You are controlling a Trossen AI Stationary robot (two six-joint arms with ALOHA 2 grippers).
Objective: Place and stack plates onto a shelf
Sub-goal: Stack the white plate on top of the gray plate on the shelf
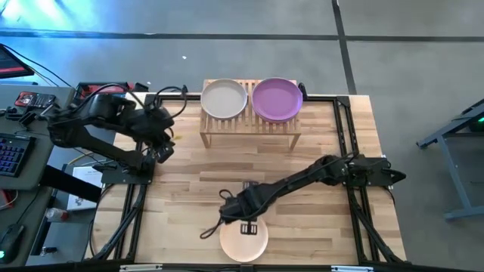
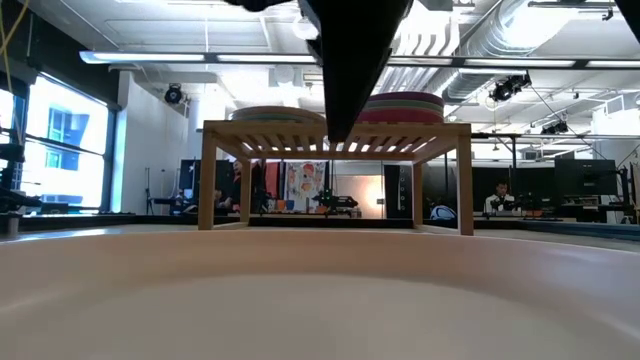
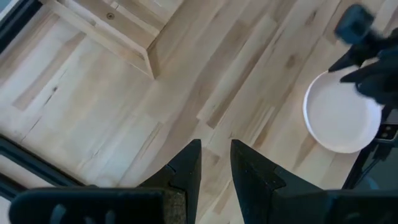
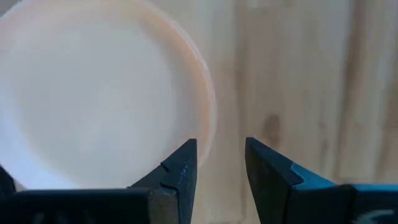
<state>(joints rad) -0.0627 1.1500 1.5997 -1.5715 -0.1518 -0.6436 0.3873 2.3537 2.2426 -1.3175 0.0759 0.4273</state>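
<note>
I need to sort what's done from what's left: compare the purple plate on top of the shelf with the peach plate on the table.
The purple plate sits on the shelf, on the right side at the far end of the table; the peach plate lies on the bare tabletop at the near edge. The low view shows the purple one topping a stack; the peach one lies alone. The right gripper hovers at the peach plate's rim, open; nothing is near the purple one. Both are round, shallow and look alike in size.

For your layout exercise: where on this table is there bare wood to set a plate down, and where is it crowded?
Bare tabletop lies between the shelf and the peach plate, left of the right arm. The shelf top is full: a grey-beige plate and a purple plate cover it. The right gripper crowds the peach plate.
</note>
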